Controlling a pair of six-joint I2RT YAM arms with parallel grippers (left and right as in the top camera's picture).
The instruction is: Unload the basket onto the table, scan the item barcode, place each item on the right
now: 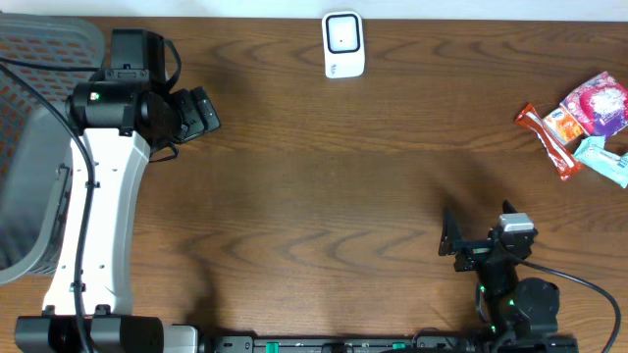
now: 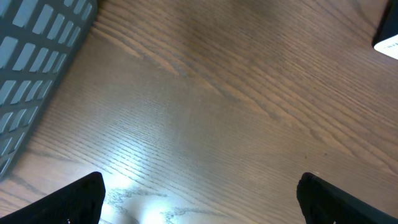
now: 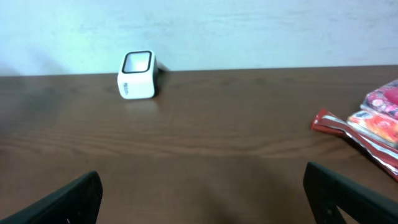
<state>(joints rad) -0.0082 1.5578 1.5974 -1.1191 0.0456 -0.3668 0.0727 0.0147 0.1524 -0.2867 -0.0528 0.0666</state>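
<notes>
The left gripper (image 2: 200, 190) and right gripper (image 3: 202, 186) are wide open and empty. The snack packs (image 3: 376, 121) lie ahead of the right gripper, to its right. The white scanner (image 3: 137, 76) sits ahead, to its left.

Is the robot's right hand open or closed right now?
Open. The right hand shows its fingers far apart in the wrist view, only bare table between them.

table (image 1: 343, 196): dark wood, grained, soft sheen | scanner (image 1: 343, 44): white smooth plastic | snack packets (image 1: 596, 103): glossy wrap
</notes>
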